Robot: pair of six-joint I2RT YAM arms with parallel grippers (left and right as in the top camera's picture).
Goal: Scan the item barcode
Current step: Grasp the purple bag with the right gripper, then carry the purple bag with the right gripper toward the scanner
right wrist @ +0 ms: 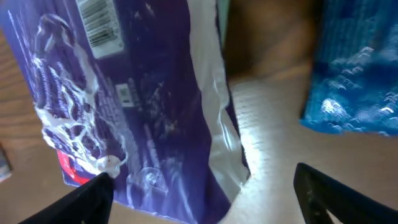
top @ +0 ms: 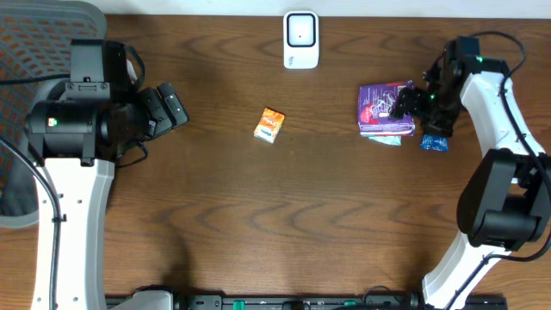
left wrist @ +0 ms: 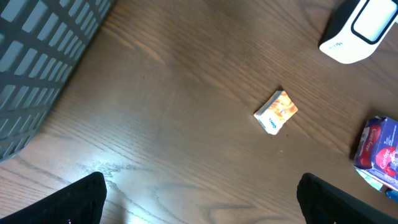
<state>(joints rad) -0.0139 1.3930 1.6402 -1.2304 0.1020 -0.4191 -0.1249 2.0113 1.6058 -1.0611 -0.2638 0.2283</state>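
I'm reading the purple packet point(top: 385, 109) as the item to scan. It lies flat on the table point(top: 284, 215) at the right of the overhead view, with a blue packet point(top: 433, 142) just beside its lower right corner. My right gripper point(right wrist: 202, 186) is directly over it, fingers apart. In the right wrist view the packet's lower edge sits between them, but neither pad looks pressed on, so nothing is held. The packet's long axis runs roughly top to bottom there, and its barcode point(right wrist: 96, 22) faces up at the upper left. The scanner point(top: 301, 39) stands at top centre, up and left of the packet. The right arm is far nearer. The left gripper point(top: 172, 105) hangs wide apart and empty at the left, with a small orange box point(top: 269, 125) lying between it and the packet.
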